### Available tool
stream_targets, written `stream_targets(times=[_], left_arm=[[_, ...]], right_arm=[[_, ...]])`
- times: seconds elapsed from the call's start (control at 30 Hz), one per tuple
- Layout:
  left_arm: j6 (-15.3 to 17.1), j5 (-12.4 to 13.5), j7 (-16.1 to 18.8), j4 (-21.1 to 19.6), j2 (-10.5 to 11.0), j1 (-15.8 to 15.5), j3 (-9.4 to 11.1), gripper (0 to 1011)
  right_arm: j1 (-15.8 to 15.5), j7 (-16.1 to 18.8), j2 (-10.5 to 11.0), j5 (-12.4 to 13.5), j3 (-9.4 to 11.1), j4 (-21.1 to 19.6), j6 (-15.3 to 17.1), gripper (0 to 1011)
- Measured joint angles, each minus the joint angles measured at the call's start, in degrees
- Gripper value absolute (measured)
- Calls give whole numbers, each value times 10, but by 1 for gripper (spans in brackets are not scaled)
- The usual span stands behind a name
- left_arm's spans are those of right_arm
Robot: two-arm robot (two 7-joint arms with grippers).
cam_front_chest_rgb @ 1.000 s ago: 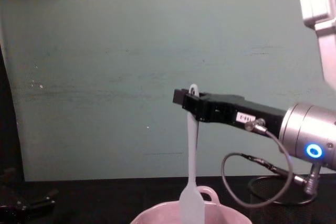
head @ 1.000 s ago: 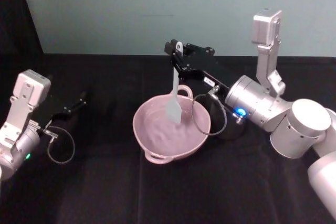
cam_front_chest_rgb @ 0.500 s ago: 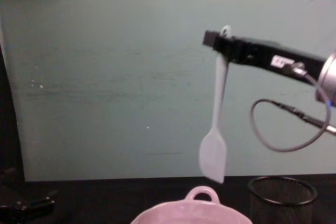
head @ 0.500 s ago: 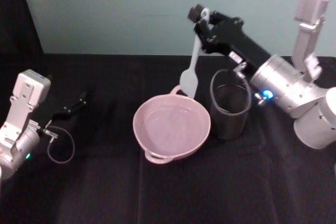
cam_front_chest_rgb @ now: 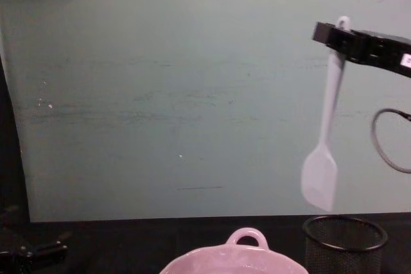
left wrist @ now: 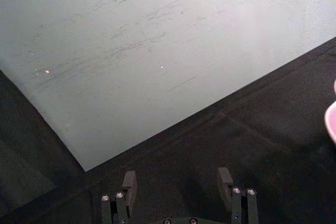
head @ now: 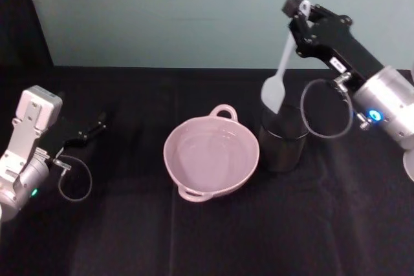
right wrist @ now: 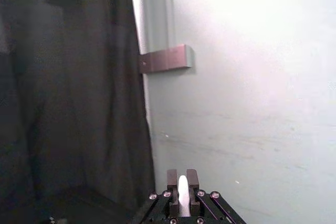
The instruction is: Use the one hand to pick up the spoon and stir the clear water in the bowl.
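White plastic, slim and smooth, the spoon hangs straight down from the right gripper, whose fingers are closed on the top of the handle, near its hole. A second ago its flat, paddle-shaped head was down in the bowl; now it has been lifted out and carried to the right, and it hangs over the black mesh cup. I judge that the stirring is finished and the spoon is on its way into the cup. The bowl is wide, pale pink, glossy ceramic with loop handles, and sits on black cloth. The water in it is hardly visible. The left gripper rests open, low at the left.
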Motion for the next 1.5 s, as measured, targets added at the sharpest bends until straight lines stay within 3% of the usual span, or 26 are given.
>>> stream_targets(times=[0.2,0.43,0.77,0.87,1.13,1.5], left_arm=[[0,0,0,0,0,0,0,1011],[0,0,0,0,0,0,0,1011],[0,0,0,0,0,0,0,1011],[0,0,0,0,0,0,0,1011],[0,0,0,0,0,0,0,1011],[0,0,0,0,0,0,0,1011]], right_arm=[[-14,-6,10,0,14,8,5,114],[-16,-4,5,10,22,52,9,114],[4,35,-23,73,31,147,10,114],[10,51,-33,103,34,174,12,114],[21,65,-42,149,36,212,25,114],[26,55,-46,197,39,240,45,114]])
